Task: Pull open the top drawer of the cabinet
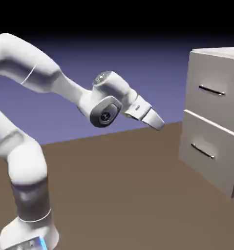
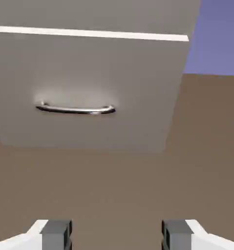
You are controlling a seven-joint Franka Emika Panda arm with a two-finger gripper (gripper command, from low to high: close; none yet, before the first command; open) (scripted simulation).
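The gripper (image 2: 117, 234) is held well apart from the cabinet (image 1: 210, 158), to its left in the exterior view, tilted downward. Its fingers (image 2: 56, 234) are spread wide, with nothing gripped between them. The top drawer (image 1: 219, 100) is seen at the exterior view's right, above the lower drawer (image 1: 206, 146), with its bar handle (image 1: 212, 90) untouched. The lower drawer's handle (image 2: 75, 109) is shown in the hand view.
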